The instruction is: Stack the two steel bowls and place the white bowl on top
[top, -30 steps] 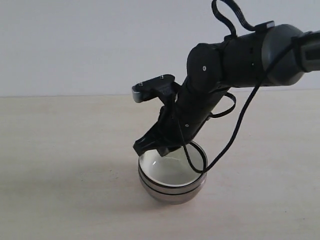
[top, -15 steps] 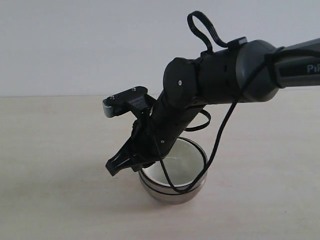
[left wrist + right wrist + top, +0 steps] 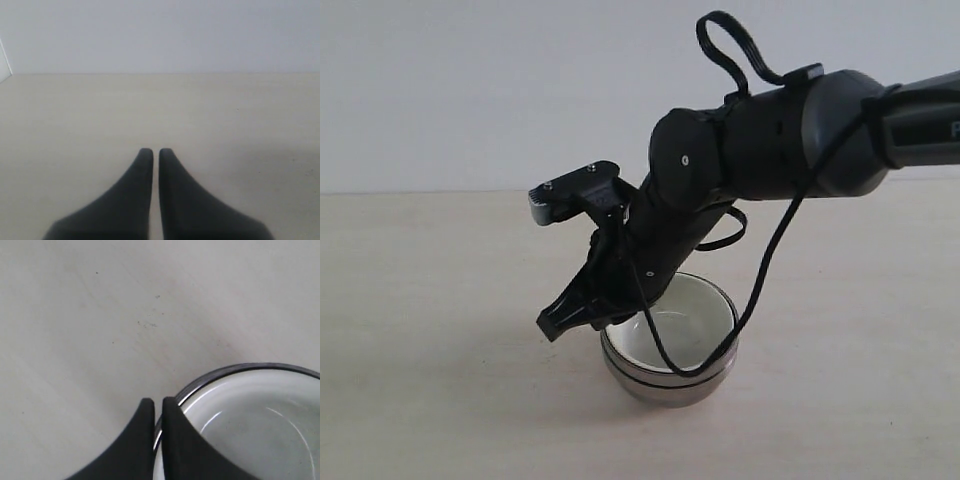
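The two steel bowls [image 3: 670, 385] stand nested on the table, and their shiny rim [image 3: 225, 371] shows as a dark arc in the right wrist view. Inside them, on top, sits the white bowl [image 3: 688, 318], its glossy inside [image 3: 250, 425] facing up. My right gripper [image 3: 552, 326] hangs just over the left rim of the stack, tips past the edge. Its jaws [image 3: 158, 401] stand shut with only a sliver between them and nothing held. My left gripper [image 3: 151, 150] is shut over bare table, away from the bowls. The bowls' dimples and dark mark are hidden.
The pale wooden table [image 3: 440, 300] spreads around the stack, with a plain white wall [image 3: 470, 80] behind it. The right arm's black cable [image 3: 765, 270] loops down beside the bowls' right rim.
The right arm swung left from over the bowl, carrying its gripper past the left rim, then rose slightly. The white bowl stays in the steel stack.
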Action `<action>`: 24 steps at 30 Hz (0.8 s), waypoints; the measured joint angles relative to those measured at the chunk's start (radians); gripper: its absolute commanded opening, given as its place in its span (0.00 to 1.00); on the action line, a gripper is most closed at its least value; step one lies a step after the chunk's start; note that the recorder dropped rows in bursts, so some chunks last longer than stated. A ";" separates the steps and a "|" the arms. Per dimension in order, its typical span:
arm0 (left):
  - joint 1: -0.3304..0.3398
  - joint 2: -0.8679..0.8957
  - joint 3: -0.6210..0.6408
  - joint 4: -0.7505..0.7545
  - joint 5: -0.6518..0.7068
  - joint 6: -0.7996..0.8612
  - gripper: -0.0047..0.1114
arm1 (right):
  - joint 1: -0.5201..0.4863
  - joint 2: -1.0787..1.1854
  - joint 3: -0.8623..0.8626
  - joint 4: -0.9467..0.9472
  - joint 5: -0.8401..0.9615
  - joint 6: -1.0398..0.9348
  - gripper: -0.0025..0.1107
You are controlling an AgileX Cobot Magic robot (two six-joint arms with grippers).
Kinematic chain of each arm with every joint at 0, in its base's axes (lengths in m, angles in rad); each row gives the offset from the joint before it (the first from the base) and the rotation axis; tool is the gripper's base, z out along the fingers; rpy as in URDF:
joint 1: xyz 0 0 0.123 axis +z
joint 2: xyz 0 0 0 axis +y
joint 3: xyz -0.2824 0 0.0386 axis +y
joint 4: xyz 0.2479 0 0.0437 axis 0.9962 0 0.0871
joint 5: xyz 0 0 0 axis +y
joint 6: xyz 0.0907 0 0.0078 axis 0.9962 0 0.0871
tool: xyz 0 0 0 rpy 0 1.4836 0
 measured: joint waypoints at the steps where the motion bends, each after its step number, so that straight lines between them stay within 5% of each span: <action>1: 0.000 0.000 0.000 0.000 0.000 0.000 0.07 | 0.000 -0.007 0.000 0.000 0.000 0.000 0.02; 18: 0.000 0.000 0.000 0.000 0.000 0.000 0.07 | 0.000 -0.269 0.009 -0.035 0.027 -0.002 0.02; 24: 0.000 0.000 0.000 0.000 0.000 0.000 0.07 | 0.000 -0.427 0.149 -0.056 -0.128 0.000 0.02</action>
